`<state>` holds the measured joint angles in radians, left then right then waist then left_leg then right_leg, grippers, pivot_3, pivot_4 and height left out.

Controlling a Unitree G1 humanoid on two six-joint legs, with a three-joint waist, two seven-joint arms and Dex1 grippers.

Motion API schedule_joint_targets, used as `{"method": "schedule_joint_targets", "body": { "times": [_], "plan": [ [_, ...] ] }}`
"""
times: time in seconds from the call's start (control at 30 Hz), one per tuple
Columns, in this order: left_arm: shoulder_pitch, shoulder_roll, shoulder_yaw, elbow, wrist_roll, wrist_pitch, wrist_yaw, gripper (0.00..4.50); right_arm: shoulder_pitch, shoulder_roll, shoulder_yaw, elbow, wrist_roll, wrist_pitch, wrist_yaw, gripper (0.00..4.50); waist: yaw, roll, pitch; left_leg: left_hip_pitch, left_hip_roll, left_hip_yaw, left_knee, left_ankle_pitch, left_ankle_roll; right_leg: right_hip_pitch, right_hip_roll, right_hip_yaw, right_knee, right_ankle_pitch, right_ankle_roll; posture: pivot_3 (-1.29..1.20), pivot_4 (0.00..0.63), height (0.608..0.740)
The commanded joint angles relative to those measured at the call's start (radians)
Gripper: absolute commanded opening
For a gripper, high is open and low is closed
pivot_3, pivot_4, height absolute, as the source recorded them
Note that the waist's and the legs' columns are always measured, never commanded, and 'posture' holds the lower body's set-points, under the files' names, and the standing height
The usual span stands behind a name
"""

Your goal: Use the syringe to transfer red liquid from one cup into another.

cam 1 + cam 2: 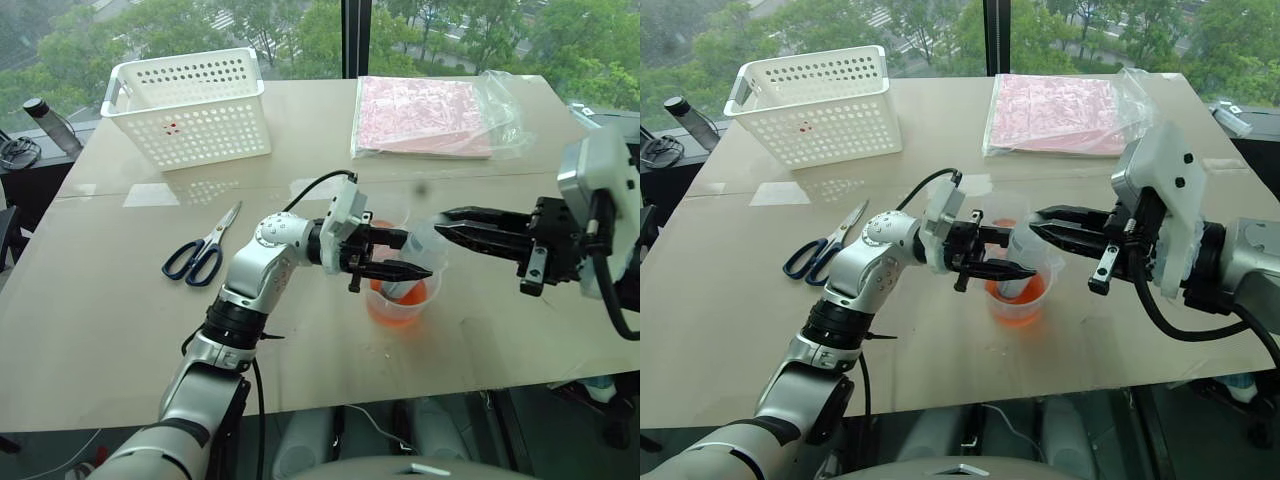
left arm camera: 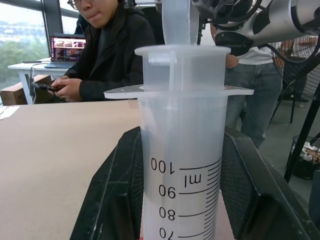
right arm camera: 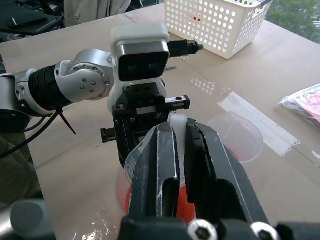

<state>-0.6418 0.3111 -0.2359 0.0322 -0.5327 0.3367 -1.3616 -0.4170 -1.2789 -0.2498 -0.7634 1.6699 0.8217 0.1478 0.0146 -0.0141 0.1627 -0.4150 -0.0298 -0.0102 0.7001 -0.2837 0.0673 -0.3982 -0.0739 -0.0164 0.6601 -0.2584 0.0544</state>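
Two black fingers (image 2: 120, 200) of the left gripper (image 1: 392, 254) clamp the syringe (image 2: 182, 150) upright by its graduated barrel, its lower end down in the beaker (image 1: 400, 300) of red liquid (image 1: 390, 305). Just above — the right gripper (image 1: 1055, 222), fingers pinched narrow on the plunger's top (image 3: 176, 122). Beyond both fingertips sits the smaller cup (image 3: 237, 135); farther off, a white basket (image 1: 190, 105).

Right end effector (image 3: 181, 150) fingers pinched on the plunger, left end effector (image 3: 145, 117) opposite, white basket (image 3: 215, 22) on the desk (image 3: 280, 80)
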Motion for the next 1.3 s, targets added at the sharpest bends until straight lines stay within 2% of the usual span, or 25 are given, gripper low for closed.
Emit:
{"method": "schedule_joint_targets", "body": {
  "times": [0.03, 0.63, 0.83, 1.0, 1.1, 1.13, 1.17, 1.3],
  "plan": [
    [0.025, 0.018, -0.036, -0.002, 0.021, 0.011, -0.027, 1.46, -0.051, -0.001, -0.118, 0.051, -0.006, -0.050, -0.016, 0.05, 0.000, 0.000, 0.000, 0.000, 0.000, 0.000, 0.000, 0.000, 0.000, 0.000, 0.000, 0.000, 0.000, 0.000, 0.000, 0.00, 0.150, 0.740],
    [0.023, 0.020, -0.036, 0.002, 0.018, 0.011, -0.028, 1.46, -0.065, -0.009, -0.140, 0.059, 0.008, -0.042, -0.016, 0.05, 0.000, 0.001, 0.001, -0.001, 0.000, 0.000, 0.000, 0.000, 0.001, 0.000, 0.000, 0.000, -0.002, 0.000, 0.000, 0.00, 0.150, 0.740],
    [0.016, -0.003, -0.013, -0.003, -0.011, 0.016, -0.016, 1.46, -0.013, 0.009, -0.128, 0.031, -0.041, -0.026, 0.010, 0.05, 0.000, 0.001, 0.001, -0.001, 0.000, 0.000, -0.001, 0.000, 0.001, 0.000, 0.000, 0.000, -0.002, 0.000, 0.000, 0.00, 0.150, 0.740],
    [0.005, -0.015, 0.012, -0.018, -0.040, 0.041, -0.008, 1.46, 0.069, 0.051, -0.173, -0.005, -0.079, -0.022, 0.060, 2.00, 0.003, 0.001, 0.001, -0.001, 0.000, 0.000, -0.001, -0.001, 0.001, 0.000, -0.001, -0.001, -0.002, 0.000, 0.000, 0.00, 0.150, 0.740],
    [-0.009, -0.020, 0.036, -0.027, -0.061, 0.066, 0.010, 1.46, 0.176, 0.083, -0.296, -0.042, -0.117, -0.009, 0.107, 3.34, 0.006, 0.001, 0.001, -0.001, 0.000, 0.000, -0.001, -0.001, 0.001, 0.000, -0.001, -0.001, -0.002, 0.000, 0.000, 0.00, 0.150, 0.740],
    [-0.015, -0.021, 0.046, -0.033, -0.071, 0.078, 0.018, 1.46, 0.226, 0.097, -0.359, -0.057, -0.123, 0.001, 0.128, 4.01, 0.003, 0.002, 0.001, -0.002, 0.000, 0.000, -0.001, -0.001, 0.002, 0.000, -0.001, -0.001, -0.002, 0.000, 0.000, 0.00, 0.150, 0.740],
    [-0.025, -0.027, 0.064, -0.044, -0.093, 0.106, 0.038, 1.46, 0.291, 0.116, -0.443, -0.080, -0.122, 0.027, 0.160, 4.36, 0.004, 0.002, 0.001, -0.002, 0.000, 0.000, -0.001, -0.001, 0.002, 0.000, -0.001, -0.001, -0.002, 0.000, 0.000, 0.00, 0.150, 0.740],
    [-0.094, -0.052, 0.147, -0.069, -0.192, 0.215, 0.136, 1.46, 0.569, 0.246, -0.727, -0.182, -0.202, 0.061, 0.293, 4.36, 0.016, 0.001, 0.001, -0.002, 0.000, -0.001, -0.001, -0.002, 0.004, 0.001, 0.000, -0.003, -0.003, 0.000, 0.001, 0.00, 0.150, 0.740]
  ]
}}
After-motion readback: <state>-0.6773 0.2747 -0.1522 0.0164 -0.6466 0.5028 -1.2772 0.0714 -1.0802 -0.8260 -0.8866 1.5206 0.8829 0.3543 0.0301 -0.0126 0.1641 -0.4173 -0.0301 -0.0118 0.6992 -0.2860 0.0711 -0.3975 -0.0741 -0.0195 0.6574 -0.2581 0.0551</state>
